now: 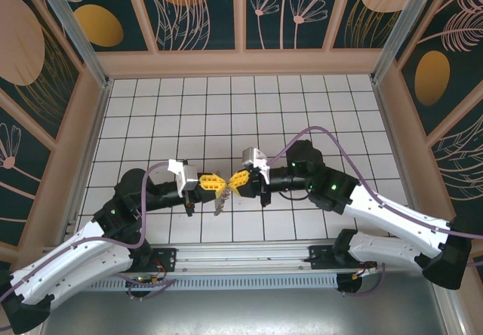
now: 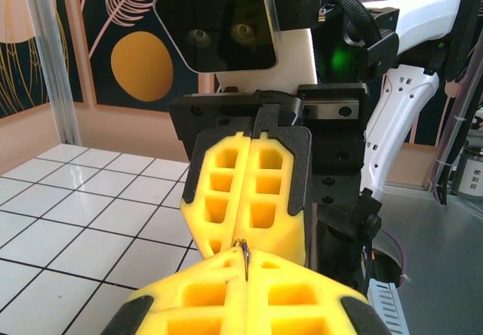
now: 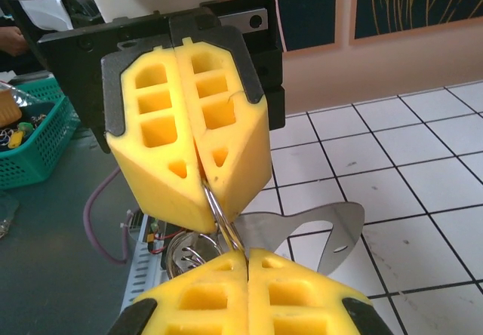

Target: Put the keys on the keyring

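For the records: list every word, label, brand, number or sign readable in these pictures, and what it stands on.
No text reads clearly in any view.
Label on grey equipment at the right edge of the left wrist view: print too blurred to read.

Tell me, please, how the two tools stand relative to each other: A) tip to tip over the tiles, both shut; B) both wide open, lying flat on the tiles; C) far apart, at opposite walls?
A: in the top view the left tool and the right tool meet tip to tip, and the thin wire keyring runs between their closed yellow pads.
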### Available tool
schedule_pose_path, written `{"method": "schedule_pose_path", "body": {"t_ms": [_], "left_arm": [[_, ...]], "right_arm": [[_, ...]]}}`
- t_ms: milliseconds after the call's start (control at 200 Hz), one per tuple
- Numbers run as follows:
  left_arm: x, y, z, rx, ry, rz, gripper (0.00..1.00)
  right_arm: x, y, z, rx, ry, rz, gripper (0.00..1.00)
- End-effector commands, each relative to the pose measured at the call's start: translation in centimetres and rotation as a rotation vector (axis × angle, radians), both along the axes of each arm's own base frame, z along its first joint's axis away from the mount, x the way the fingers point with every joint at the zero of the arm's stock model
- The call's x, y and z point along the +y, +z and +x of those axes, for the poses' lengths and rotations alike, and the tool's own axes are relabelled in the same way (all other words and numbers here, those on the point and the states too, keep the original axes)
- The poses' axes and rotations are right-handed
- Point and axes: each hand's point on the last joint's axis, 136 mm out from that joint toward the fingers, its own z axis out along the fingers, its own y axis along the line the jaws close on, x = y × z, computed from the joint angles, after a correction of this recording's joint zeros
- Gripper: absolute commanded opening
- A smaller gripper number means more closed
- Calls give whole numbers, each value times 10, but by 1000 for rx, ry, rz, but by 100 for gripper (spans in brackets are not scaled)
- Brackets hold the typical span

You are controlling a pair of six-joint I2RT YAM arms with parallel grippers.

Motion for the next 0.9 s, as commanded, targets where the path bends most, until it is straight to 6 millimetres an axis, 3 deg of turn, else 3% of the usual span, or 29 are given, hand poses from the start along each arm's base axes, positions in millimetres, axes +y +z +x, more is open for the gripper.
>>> {"method": "schedule_pose_path", "body": {"t_ms": [0, 325, 891], "left_arm": [[4, 38, -20, -90, -83, -120, 0], [6, 51, -30, -97, -137, -169, 0], [1, 51, -39, -80, -214, -175, 0]], "right_arm": [[-5, 7, 10, -9, -38, 52, 0], [-7, 16, 5, -24, -20, 91, 1], [1, 25, -1, -27, 46, 117, 0]]}}
